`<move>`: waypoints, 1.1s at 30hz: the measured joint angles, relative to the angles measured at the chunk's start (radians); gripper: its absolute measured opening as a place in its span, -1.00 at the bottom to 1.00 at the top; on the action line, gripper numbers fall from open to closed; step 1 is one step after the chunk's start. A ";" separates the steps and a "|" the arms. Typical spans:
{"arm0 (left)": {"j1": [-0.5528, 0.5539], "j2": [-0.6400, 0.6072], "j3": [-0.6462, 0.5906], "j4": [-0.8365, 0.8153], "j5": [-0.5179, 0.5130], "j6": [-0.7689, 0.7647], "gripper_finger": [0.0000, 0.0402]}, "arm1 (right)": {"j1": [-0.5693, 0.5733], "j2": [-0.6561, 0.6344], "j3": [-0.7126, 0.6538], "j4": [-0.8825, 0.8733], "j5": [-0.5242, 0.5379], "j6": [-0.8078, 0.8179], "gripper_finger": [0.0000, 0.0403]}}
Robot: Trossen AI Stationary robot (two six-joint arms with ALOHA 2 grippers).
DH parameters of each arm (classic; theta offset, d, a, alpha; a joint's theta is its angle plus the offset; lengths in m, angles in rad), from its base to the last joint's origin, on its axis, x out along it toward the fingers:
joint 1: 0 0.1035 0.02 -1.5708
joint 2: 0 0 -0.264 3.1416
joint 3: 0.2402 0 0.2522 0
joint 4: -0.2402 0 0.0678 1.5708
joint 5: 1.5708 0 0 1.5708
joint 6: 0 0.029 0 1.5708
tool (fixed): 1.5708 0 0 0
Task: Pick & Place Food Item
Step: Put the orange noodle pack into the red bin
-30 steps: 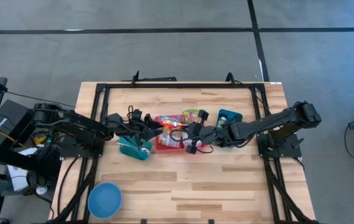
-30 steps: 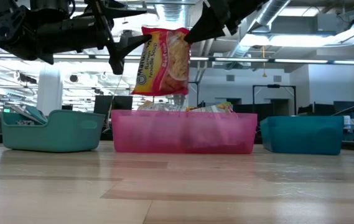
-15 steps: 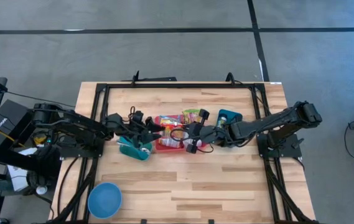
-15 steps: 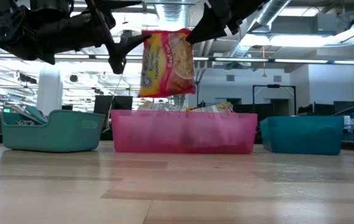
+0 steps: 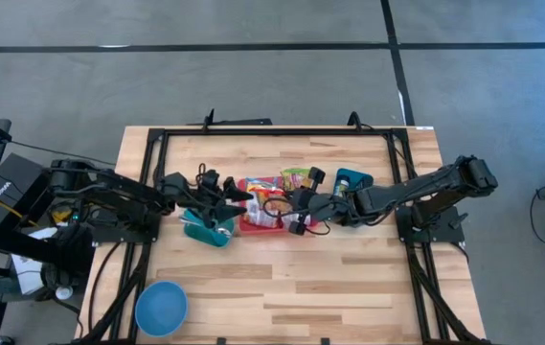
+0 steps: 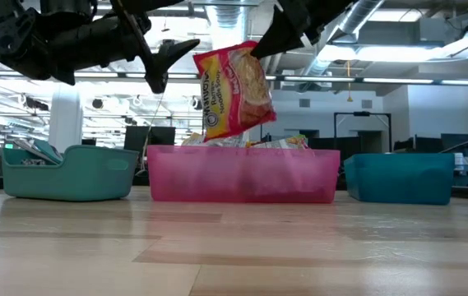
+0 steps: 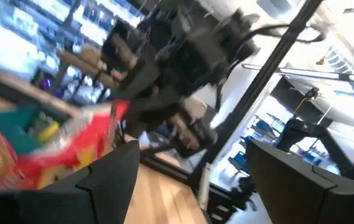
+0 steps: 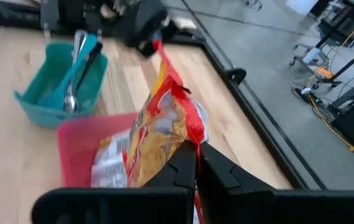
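Observation:
A red and yellow noodle packet [image 6: 235, 90] hangs tilted above the pink bin [image 6: 242, 177], which holds other food packets. My right gripper [image 6: 265, 43] is shut on the packet's upper corner; it also shows in the high view [image 5: 289, 206] and in the right wrist view [image 8: 192, 165]. My left gripper [image 6: 172, 66] is open, just left of the packet at the same height and apart from it. Its fingers stand wide apart in the left wrist view [image 7: 189, 180], which looks at the packet [image 7: 71, 149]. My right gripper pinches the packet's sealed top edge at its right corner [image 8: 191, 138] between its two fingers. The fingers come slanting down from the table's right side. The packet hangs below them, lifted clear of the pink bin and tilted, its lower end toward the table's right.
A teal bin with utensils [image 5: 207, 230] stands left of the pink bin, under my left gripper. A second teal bin [image 5: 353, 179] stands to the right. A blue bowl [image 5: 161, 307] sits at the near left. Bare wood lies along the near edge.
The packet has tipped: its lower end has swung toward the table's right and its upper left corner has come away from my left gripper. It now hangs from my right gripper alone.

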 joint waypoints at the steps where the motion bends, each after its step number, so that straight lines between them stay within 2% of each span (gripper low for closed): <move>1: 0.004 -0.007 0.000 0.004 0.000 0.022 0.44 | 0.001 -0.009 -0.002 -0.019 -0.002 0.003 -1.00; 12: 0.026 -0.179 -0.001 -0.020 0.000 0.304 0.44 | 0.057 -0.092 -0.001 -0.067 -0.030 0.051 -1.00; 20: 0.026 -0.219 -0.001 -0.025 -0.019 0.439 0.44 | 0.070 -0.033 -0.001 -0.031 -0.077 0.052 -1.00; 25: 0.026 -0.218 -0.001 -0.044 -0.086 0.470 0.44 | 0.060 0.001 0.000 0.028 -0.093 0.052 -1.00; 33: 0.027 -0.218 -0.001 -0.057 -0.096 0.470 0.44 | 0.049 0.010 -0.001 0.077 -0.138 0.046 -1.00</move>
